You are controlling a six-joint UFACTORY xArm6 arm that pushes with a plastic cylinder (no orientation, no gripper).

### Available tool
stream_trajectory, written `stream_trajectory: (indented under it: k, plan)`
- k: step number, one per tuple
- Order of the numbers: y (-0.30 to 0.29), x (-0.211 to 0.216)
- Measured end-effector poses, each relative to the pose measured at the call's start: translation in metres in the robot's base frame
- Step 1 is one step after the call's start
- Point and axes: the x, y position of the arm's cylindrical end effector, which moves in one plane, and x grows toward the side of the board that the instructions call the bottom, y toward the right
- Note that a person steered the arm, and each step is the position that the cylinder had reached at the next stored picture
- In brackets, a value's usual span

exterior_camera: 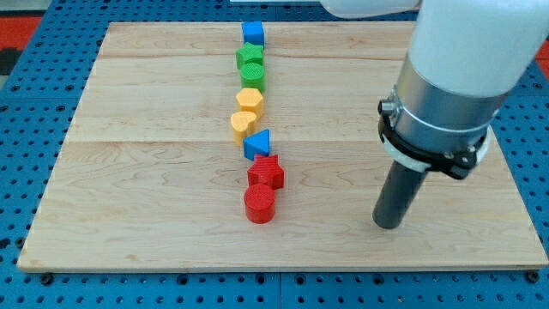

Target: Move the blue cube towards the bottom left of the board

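Observation:
The blue cube (252,33) sits at the view's top, at the head of a line of blocks running down the middle of the wooden board (129,172). Below it in the line are a green star (250,57), a green cylinder (253,76), a yellow block (249,100), a second yellow block (244,124), a blue wedge-shaped block (257,143), a red star (267,172) and a red cylinder (259,204). My tip (388,225) rests on the board at the view's lower right, far from the blue cube and well right of the red cylinder.
The arm's white and grey body (455,77) hangs over the view's right side. The board lies on a blue perforated table (34,94).

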Motion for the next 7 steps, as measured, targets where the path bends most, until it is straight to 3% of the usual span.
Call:
stream_trajectory:
  k: [2,3,4,7]
  plan:
    - [0.001,-0.015]
    - [0.022,-0.062]
    - [0.041,-0.136]
    - [0.046,-0.256]
